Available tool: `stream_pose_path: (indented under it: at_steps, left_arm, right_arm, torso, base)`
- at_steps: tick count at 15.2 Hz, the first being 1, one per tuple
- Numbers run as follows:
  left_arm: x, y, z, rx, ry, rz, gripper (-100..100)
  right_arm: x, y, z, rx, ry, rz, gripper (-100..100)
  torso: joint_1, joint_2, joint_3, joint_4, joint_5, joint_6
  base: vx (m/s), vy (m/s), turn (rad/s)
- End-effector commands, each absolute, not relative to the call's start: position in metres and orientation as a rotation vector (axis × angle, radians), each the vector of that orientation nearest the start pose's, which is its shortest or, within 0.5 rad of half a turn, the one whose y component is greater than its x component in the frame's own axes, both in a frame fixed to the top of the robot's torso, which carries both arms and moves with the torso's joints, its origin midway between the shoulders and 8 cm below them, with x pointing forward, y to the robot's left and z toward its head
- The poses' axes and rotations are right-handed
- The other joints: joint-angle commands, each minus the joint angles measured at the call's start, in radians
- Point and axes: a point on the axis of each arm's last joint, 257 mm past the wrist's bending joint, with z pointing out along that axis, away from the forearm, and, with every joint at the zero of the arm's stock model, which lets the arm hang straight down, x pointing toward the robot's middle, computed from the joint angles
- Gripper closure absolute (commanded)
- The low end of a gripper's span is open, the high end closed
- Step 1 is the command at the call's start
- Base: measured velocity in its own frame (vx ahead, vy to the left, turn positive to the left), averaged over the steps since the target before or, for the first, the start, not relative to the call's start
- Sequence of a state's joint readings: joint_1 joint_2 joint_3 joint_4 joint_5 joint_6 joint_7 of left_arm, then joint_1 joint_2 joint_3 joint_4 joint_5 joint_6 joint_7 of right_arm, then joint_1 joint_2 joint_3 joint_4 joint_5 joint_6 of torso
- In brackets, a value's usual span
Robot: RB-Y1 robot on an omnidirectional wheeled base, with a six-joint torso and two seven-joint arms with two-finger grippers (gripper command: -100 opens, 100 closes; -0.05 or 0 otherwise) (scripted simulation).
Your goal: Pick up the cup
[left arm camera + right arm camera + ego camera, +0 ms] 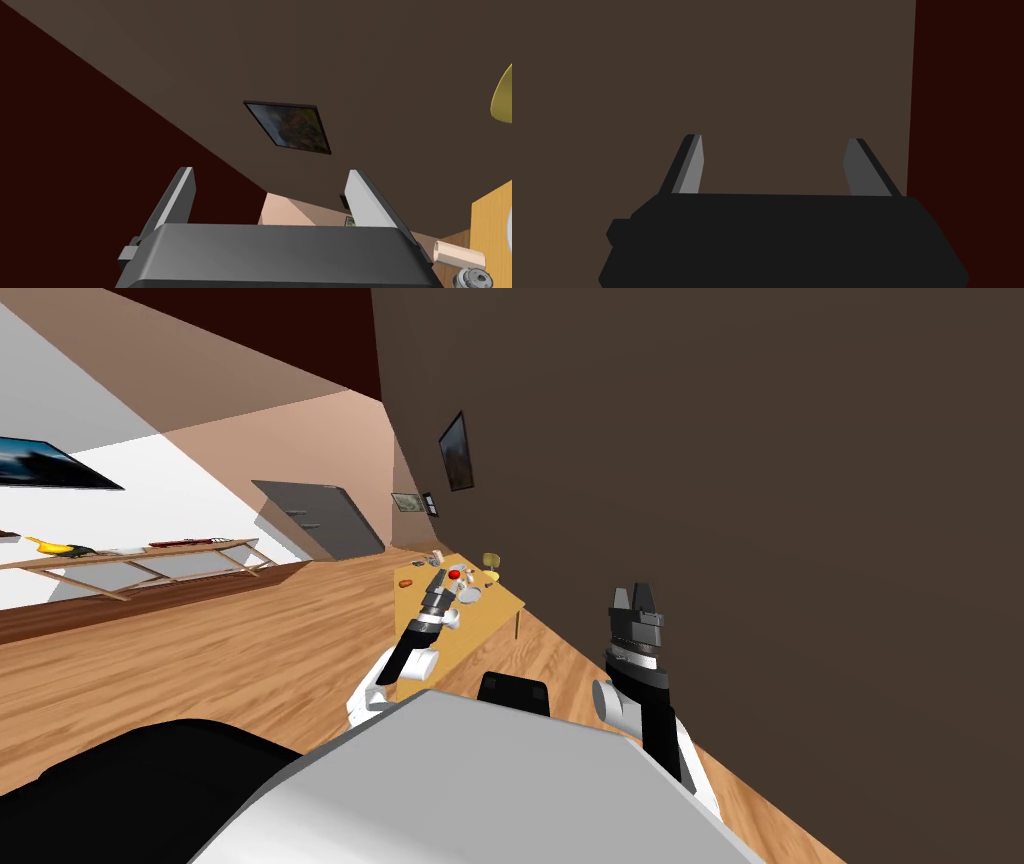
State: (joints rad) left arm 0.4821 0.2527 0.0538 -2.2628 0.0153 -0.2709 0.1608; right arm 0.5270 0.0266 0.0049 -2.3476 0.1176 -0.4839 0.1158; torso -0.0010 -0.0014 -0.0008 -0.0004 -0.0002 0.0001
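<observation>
Small things crowd the wooden table [497, 610] around the left gripper [270, 172], whose claw is wide: a red ball [454, 574], a white plate [470, 595] and an olive-yellow rounded object [491, 559]. The cream cup [457, 253] stands upright at the table's far end, beside a grey metal disc [472, 278]. The right gripper [774, 137], also wide, faces a brown wall [712, 75].

The head camera looks down at the far table [492, 614] and brown wall [750, 488]; the left wrist camera, near that table, looks up the same wall; the right faces it close.
</observation>
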Motion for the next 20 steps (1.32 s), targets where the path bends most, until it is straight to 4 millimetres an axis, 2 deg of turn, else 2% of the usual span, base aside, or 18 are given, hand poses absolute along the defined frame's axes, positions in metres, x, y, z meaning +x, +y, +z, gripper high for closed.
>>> stream_pose_path:
  at_steps: [1, 2, 3, 4, 7, 8, 9, 10, 12, 13, 15, 16, 19, 20]
  left_arm:
    - [0.388, 0.293, -0.03, -0.774, 0.935, -1.307, -100]
    - [0.394, 0.305, -0.045, -0.823, 0.967, -1.287, -100]
    - [0.396, 0.306, -0.048, -0.836, 0.976, -1.279, -100]
    - [0.4, 0.318, -0.062, -0.881, 1.0, -1.261, -100]
    - [0.402, 0.32, -0.068, -0.903, 1.014, -1.248, -100]
    - [0.406, 0.334, -0.083, -0.957, 1.038, -1.225, -100]
    - [0.407, 0.336, -0.088, -0.975, 1.049, -1.214, -100]
    - [0.409, 0.349, -0.101, -1.02, 1.062, -1.195, -100]
    - [0.41, 0.352, -0.109, -1.051, 1.08, -1.176, -100]
    - [0.411, 0.367, -0.122, -1.101, 1.09, -1.155, -100]
    - [0.412, 0.37, -0.131, -1.13, 1.107, -1.135, -100]
    - [0.412, 0.385, -0.143, -1.181, 1.113, -1.113, -100]
    - [0.412, 0.388, -0.152, -1.213, 1.13, -1.091, -100]
    - [0.41, 0.404, -0.166, -1.272, 1.135, -1.064, -100]
  right_arm:
    - [0.333, -0.268, 0.042, 0.539, 0.664, 1.117, 0]
    - [0.333, -0.268, 0.042, 0.539, 0.664, 1.117, 0]
    - [0.333, -0.268, 0.042, 0.539, 0.664, 1.117, 0]
    - [0.333, -0.268, 0.042, 0.539, 0.664, 1.117, 0]
    - [0.333, -0.268, 0.042, 0.539, 0.664, 1.117, 0]
    - [0.333, -0.268, 0.042, 0.539, 0.664, 1.117, 0]
    - [0.333, -0.268, 0.042, 0.539, 0.664, 1.117, 0]
    - [0.333, -0.268, 0.042, 0.539, 0.664, 1.117, 0]
    - [0.333, -0.268, 0.042, 0.539, 0.664, 1.117, 0]
    - [0.333, -0.268, 0.042, 0.539, 0.664, 1.117, 0]
    - [0.333, -0.268, 0.042, 0.539, 0.664, 1.117, 0]
    - [0.333, -0.268, 0.042, 0.539, 0.664, 1.117, 0]
    - [0.333, -0.268, 0.042, 0.539, 0.664, 1.117, 0]
    - [0.333, -0.268, 0.042, 0.539, 0.664, 1.117, 0]
  torso:
    - [0.0, 0.0, 0.0, 0.0, 0.0, 0.0]
    - [0.0, 0.0, 0.0, 0.0, 0.0, 0.0]
    - [0.0, 0.0, 0.0, 0.0, 0.0, 0.0]
    - [0.0, 0.0, 0.0, 0.0, 0.0, 0.0]
    - [0.0, 0.0, 0.0, 0.0, 0.0, 0.0]
    - [0.0, 0.0, 0.0, 0.0, 0.0, 0.0]
    - [0.0, 0.0, 0.0, 0.0, 0.0, 0.0]
    - [0.0, 0.0, 0.0, 0.0, 0.0, 0.0]
    - [0.0, 0.0, 0.0, 0.0, 0.0, 0.0]
    - [0.0, 0.0, 0.0, 0.0, 0.0, 0.0]
    - [0.0, 0.0, 0.0, 0.0, 0.0, 0.0]
    - [0.0, 0.0, 0.0, 0.0, 0.0, 0.0]
    - [0.0, 0.0, 0.0, 0.0, 0.0, 0.0]
    - [0.0, 0.0, 0.0, 0.0, 0.0, 0.0]
  base:
    - [0.013, -0.012, -0.018]
    - [0.017, -0.015, -0.071]
    - [0.018, -0.016, -0.069]
    - [0.022, -0.019, -0.107]
    - [0.015, -0.01, -0.03]
    - [0.013, -0.009, -0.062]
    - [0.017, -0.012, -0.084]
    - [0.021, -0.022, -0.119]
    - [0.02, -0.016, -0.057]
    - [0.024, -0.013, -0.084]
    - [0.022, -0.009, -0.052]
    - [0.02, -0.012, -0.082]
    - [0.014, -0.008, -0.041]
    - [0.018, -0.012, -0.074]
